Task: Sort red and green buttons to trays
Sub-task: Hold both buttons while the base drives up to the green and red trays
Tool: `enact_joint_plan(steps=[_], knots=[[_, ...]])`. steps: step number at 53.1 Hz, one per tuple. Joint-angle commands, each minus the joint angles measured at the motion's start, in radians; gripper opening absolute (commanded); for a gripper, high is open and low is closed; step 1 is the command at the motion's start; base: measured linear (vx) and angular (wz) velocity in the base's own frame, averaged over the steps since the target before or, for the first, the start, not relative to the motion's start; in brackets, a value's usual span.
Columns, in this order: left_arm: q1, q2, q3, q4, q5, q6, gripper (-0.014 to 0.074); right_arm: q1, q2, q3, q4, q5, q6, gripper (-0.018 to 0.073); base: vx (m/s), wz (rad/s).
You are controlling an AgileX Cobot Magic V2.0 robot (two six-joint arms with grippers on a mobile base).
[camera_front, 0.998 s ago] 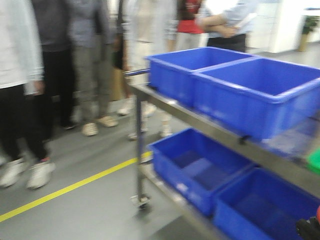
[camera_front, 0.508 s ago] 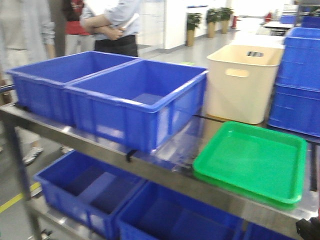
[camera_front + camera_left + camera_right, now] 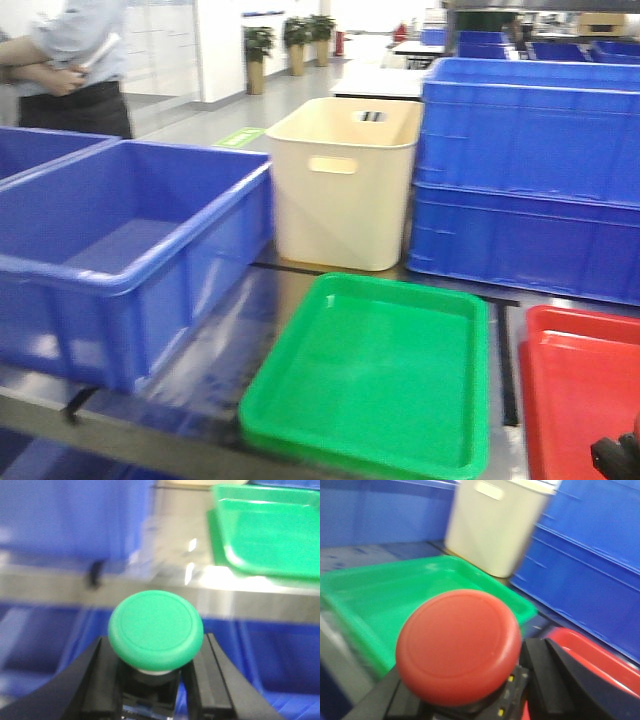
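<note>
Shelf [image 3: 235, 325] out front carries the green tray [image 3: 370, 380] just beside the red tray [image 3: 585, 400]. Left wrist: my left gripper [image 3: 156, 677] pinches the green button [image 3: 156, 630] by its base, before the shelf edge. Right wrist: my right gripper [image 3: 470, 697] pinches the red button [image 3: 459, 645], trays beyond it.

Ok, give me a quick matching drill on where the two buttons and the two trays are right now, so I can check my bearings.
Things:
A green button
B red button
C green tray
D red tray

Places:
1 at the right edge of the front view
2 between the left arm's fingers
3 on the shelf, directly in front of the cream tub
4 between the right arm's fingers

Pairs: A-2, B-4, C-3, D-1.
</note>
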Motion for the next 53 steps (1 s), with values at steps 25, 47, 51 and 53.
enact_joint_plan(steps=[25,47,51,53], knots=[[-0.007,0.004,-0.030,0.006,-0.073,-0.006,-0.0006,-0.004,0.003,-0.035,0.015,0.021,0.004,-0.0010,0.17,-0.54],[-0.007,0.004,-0.030,0.006,-0.073,-0.006,-0.0006,-0.004,0.003,-0.035,0.015,0.021,0.004,-0.0010,0.05,-0.19],[-0.007,0.004,-0.030,0.006,-0.073,-0.006,-0.0006,-0.004,0.003,-0.035,0.015,0.021,0.004,-0.0010,0.01,-0.05],[-0.007,0.004,-0.030,0.006,-0.073,-0.006,-0.0006,-0.004,0.003,-0.035,0.015,0.021,0.004,-0.0010,0.01,-0.03]])
